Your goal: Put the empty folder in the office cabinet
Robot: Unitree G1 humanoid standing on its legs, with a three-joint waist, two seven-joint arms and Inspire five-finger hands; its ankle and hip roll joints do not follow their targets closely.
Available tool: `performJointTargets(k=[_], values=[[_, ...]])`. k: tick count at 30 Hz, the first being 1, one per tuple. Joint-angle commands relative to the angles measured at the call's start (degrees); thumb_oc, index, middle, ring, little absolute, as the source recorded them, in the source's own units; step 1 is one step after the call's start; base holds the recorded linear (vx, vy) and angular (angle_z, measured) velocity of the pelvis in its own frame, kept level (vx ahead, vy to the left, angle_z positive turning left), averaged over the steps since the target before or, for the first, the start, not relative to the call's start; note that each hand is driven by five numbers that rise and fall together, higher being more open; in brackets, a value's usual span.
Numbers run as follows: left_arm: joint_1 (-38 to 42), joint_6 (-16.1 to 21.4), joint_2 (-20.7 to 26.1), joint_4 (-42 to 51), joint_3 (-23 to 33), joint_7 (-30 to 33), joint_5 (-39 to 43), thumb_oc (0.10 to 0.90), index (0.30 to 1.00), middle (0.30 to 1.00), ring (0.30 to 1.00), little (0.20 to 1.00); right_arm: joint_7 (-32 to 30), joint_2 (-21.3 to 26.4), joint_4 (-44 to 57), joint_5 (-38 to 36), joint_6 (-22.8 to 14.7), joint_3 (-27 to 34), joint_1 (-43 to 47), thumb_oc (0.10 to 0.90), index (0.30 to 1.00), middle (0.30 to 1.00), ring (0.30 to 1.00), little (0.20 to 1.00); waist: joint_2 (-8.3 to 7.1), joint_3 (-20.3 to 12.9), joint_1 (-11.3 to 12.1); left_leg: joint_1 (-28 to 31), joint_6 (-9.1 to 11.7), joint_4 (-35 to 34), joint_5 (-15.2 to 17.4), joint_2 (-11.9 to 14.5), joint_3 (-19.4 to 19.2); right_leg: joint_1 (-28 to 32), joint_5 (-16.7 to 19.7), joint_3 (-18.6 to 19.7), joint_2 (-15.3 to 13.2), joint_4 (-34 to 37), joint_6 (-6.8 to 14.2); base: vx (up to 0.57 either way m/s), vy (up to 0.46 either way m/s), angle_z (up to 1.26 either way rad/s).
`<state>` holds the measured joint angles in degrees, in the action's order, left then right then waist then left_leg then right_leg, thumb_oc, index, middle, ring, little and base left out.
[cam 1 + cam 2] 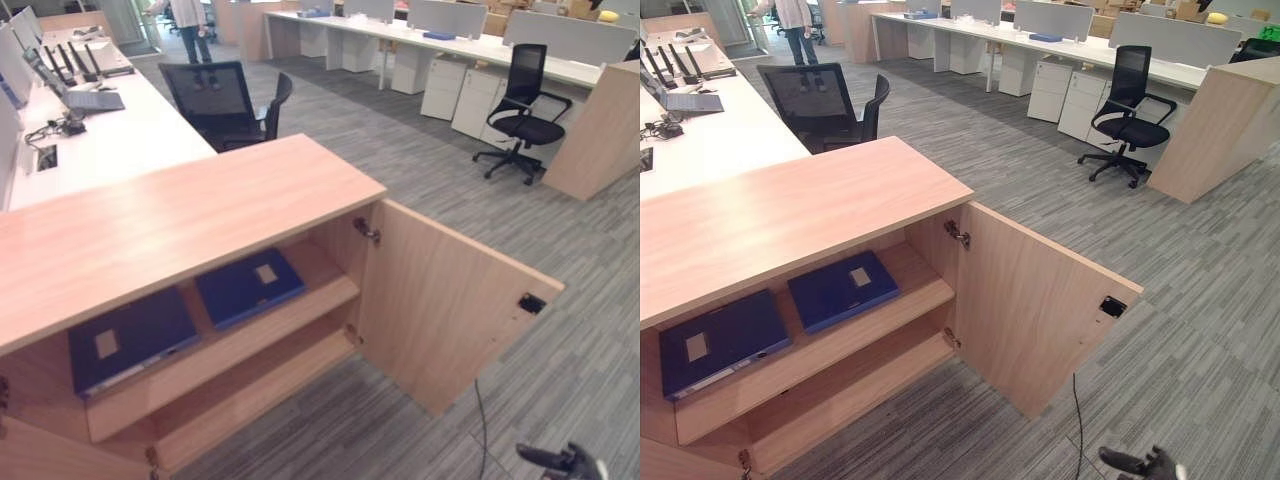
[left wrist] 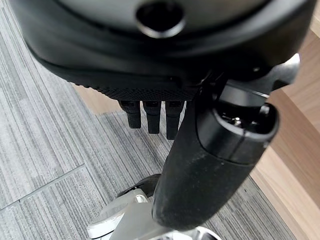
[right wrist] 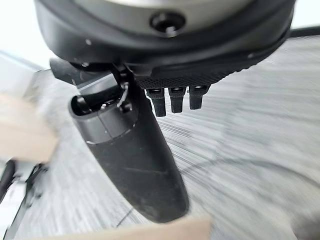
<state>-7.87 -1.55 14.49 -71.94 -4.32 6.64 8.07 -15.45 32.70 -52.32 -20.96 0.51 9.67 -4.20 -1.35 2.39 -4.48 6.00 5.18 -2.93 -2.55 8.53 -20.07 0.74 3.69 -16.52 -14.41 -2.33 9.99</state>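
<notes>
Nearest to you, your right hand (image 3: 165,100) is hanging low over the grey carpet (image 1: 420,150), just beside the outer edge of the cabinet door (image 1: 440,300); its fingers (image 3: 172,100) are hanging straight and relaxed and gripping nothing. Your left hand (image 2: 155,112) is hanging the same way by the cabinet's lower front, fingers (image 2: 152,117) loose and empty.

The office cabinet (image 1: 170,215) is standing with that door swung wide open. On its upper shelf (image 1: 240,345) two dark blue folders are lying flat side by side, each with a pale label facing up: one folder (image 1: 248,285) nearer the door's hinge, the other folder (image 1: 130,340) farther from the door. I cannot tell which of them is the task's empty one.

Judging by this, you are looking at a task that is still under way, though both folders are resting inside the cabinet and neither hand is carrying anything. The folders are sitting well apart from both hands, up on the shelf while the hands are hanging below and in front. What may be left is closing the door, though the task is not asking for that.
</notes>
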Motion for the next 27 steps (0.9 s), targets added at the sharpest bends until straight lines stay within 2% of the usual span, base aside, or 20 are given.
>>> performJointTargets(k=[1, 5, 6, 7, 18, 27], values=[[4.10, 1.28, -1.20, 0.38, 1.66, -1.11, -1.74, 0.800, 0.900, 0.900, 0.900, 0.900, 0.20, 5.88, 4.41, 4.78, -3.73, -0.99, 6.57, 0.800, 0.900, 0.900, 0.900, 0.900, -0.83, 0.89, 0.04, 0.18, -1.22, -0.81, 3.36, -1.96, 1.70, -2.26, 0.62, 0.09, 1.94, 2.01, 0.11, 0.01, -0.036, 0.05], [2.38, 0.71, -0.58, -0.45, 2.12, -2.89, -2.80, 0.800, 0.900, 0.900, 0.900, 0.900, 5.12, 12.21, 10.78, 8.37, -4.14, -6.08, 10.13, 0.800, 0.900, 0.900, 0.900, 0.900, -0.40, 0.99, 1.18, 0.58, -0.29, -0.78, 2.82, -0.93, 1.94, -0.84, -0.75, -0.60, 3.22, 2.67, -0.52, 0.00, -0.048, 0.04], [2.41, 0.71, -0.57, -0.45, 2.16, -2.90, -2.80, 0.800, 0.900, 0.900, 0.900, 0.900, 5.12, 12.20, 10.80, 8.38, -4.12, -6.09, 10.18, 0.800, 0.900, 0.900, 0.900, 0.900, -0.46, 0.80, 1.12, 0.23, -0.32, -0.75, 2.63, -0.98, 1.97, -1.14, -0.58, -0.62, 3.17, 2.73, -0.59, 0.03, -0.061, 0.04], [1.76, 0.52, -0.42, -0.54, 2.45, -3.40, -2.94, 0.800, 0.900, 0.900, 0.900, 0.900, 6.34, 14.35, 12.45, 10.38, -4.15, -8.81, 12.74, 0.800, 0.900, 0.900, 0.900, 0.900, -0.20, 0.91, 1.81, 0.63, 0.00, -0.69, 2.70, -0.58, 2.15, -0.28, -1.22, -0.96, 3.82, 3.16, -0.81, 0.00, -0.035, 0.06], [1.44, 0.53, 0.07, 0.15, 0.54, -4.32, -1.27, 0.800, 0.900, 0.900, 0.900, 0.900, 9.01, 14.70, 12.38, 3.63, -6.14, -18.08, 26.33, 0.800, 0.900, 0.900, 0.900, 0.900, 0.05, 0.68, 4.29, 0.48, 1.08, -0.41, 1.62, 0.81, 3.03, 1.62, -2.23, -2.55, 5.30, 4.57, -1.88, 0.01, -0.039, 0.04], [1.31, 0.48, 0.38, 0.45, -0.53, -5.23, 0.01, 0.800, 0.900, 0.900, 0.900, 0.900, 10.93, 13.07, 13.62, -1.68, -7.26, -21.73, 31.16, 0.800, 0.900, 0.900, 0.900, 0.900, -0.02, 0.38, 5.38, 1.05, 1.47, -0.49, 1.51, 1.22, 3.52, 2.90, -2.91, -3.36, 6.00, 4.99, -2.35, 0.01, -0.017, 0.01]])
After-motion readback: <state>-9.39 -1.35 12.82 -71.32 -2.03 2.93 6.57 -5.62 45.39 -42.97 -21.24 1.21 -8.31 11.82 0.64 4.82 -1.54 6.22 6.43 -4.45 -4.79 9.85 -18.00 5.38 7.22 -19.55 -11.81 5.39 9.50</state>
